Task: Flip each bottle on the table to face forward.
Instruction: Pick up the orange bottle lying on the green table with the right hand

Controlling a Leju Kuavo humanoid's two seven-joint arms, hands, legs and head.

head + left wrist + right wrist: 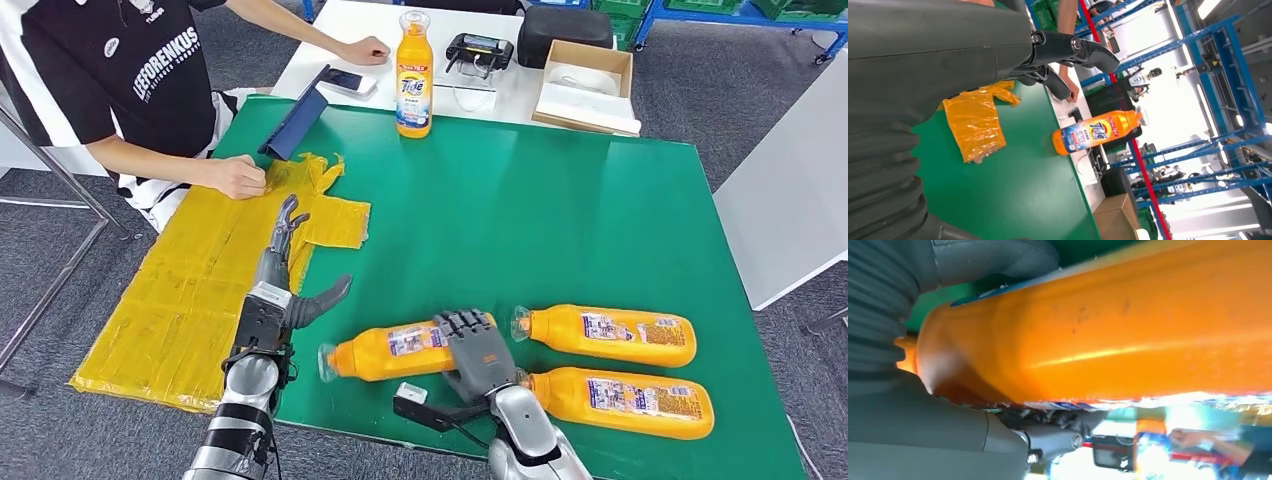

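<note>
Looking down, the head view laid out the green table (pixel 560 200): three orange bottles lay on their sides low in the frame, one stood upright (pixel 414 75) at the far edge, top centre. The right hand (pixel 478 352) rested over the left lying bottle (pixel 400 352), fingers curled on its body. The right wrist view added what that view lacked: the orange body (pixel 1108 335) pressed close against the palm, thumb on one side and dark fingers (pixel 1058 432) on the other, so the hand gripped it. The other two lying bottles (pixel 610 335) (pixel 620 402) sat just beside it, lower right, near the table's front edge. The left hand (pixel 285 275) hovered over the yellow sheet (pixel 190 290) at centre left, fingers spread and straight, holding nothing; its wrist view showed the fingers (pixel 1083 50) apart and the upright bottle beyond. Bare green stretched across the middle. A person's hand (pixel 235 177) pressed the sheet, upper left.
</note>
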